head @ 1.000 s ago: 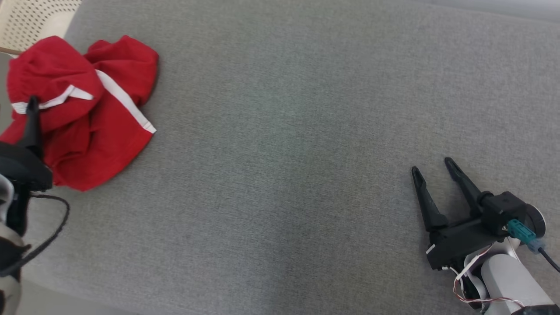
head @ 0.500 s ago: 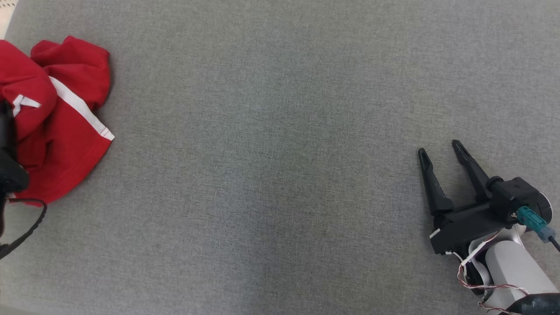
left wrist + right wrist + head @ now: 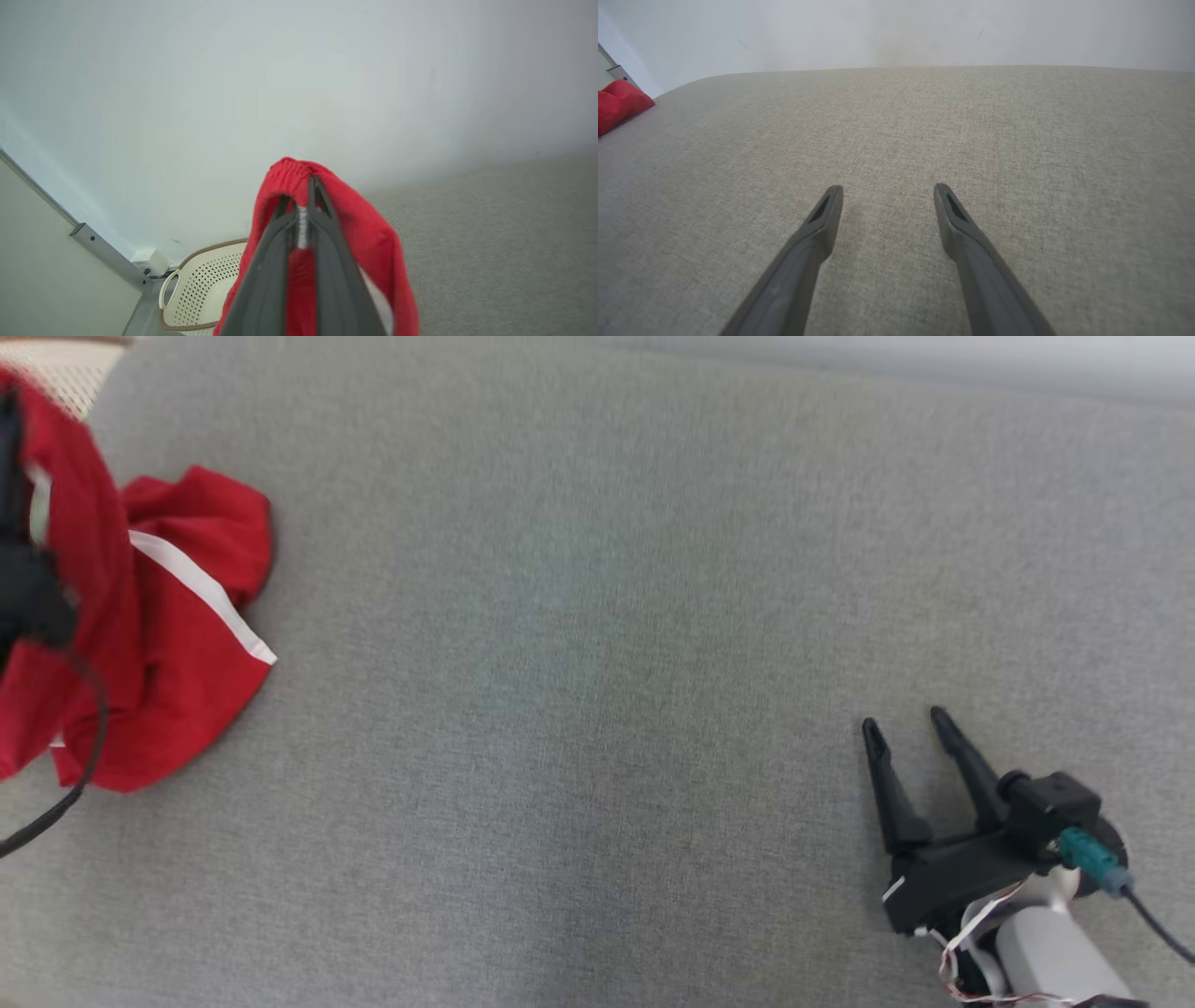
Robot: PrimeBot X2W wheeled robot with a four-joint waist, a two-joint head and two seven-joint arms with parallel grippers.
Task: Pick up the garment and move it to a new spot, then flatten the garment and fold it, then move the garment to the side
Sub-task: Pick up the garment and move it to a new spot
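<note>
Barely begun: the left hand (image 3: 301, 193) pinches the red garment (image 3: 187, 644) near the basket (image 3: 205, 280), partly raised; the right hand (image 3: 904, 721), well away, gapes empty. Moving, flattening and folding remain.

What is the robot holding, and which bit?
The left end effector pinches a bunched fold of the red garment near its gathered edge. The right end effector is empty.

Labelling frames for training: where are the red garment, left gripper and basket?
red garment (image 3: 177, 691): head view, panel below the white stripe.
left gripper (image 3: 299, 191): left wrist view, between its shut fingertips.
basket (image 3: 205, 284): left wrist view, perforated wall.
</note>
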